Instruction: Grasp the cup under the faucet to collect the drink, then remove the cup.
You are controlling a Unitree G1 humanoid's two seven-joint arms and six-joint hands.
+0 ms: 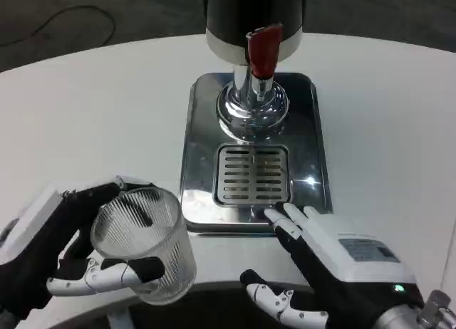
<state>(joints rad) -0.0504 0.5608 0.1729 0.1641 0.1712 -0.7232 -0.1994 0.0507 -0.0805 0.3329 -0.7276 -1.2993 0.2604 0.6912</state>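
A clear ribbed glass cup (pixel 144 243) is in the air above the table's front left, gripped by my left hand (pixel 50 254), whose fingers wrap around its sides. The drink dispenser's chrome faucet (pixel 253 105) with a red lever (pixel 262 50) sits at the top centre, above a slotted drip grate (pixel 253 174) on a shiny steel base (pixel 199 151). The cup is well to the front left of the faucet, off the base. My right hand (pixel 331 261) lies open near the base's front edge, fingers pointing toward the grate and holding nothing.
The dispenser's black body (pixel 253 8) rises behind the faucet. The white table (pixel 92 115) curves around on both sides, with its front edge just below my hands. A dark floor with a cable (pixel 64 23) shows at the top left.
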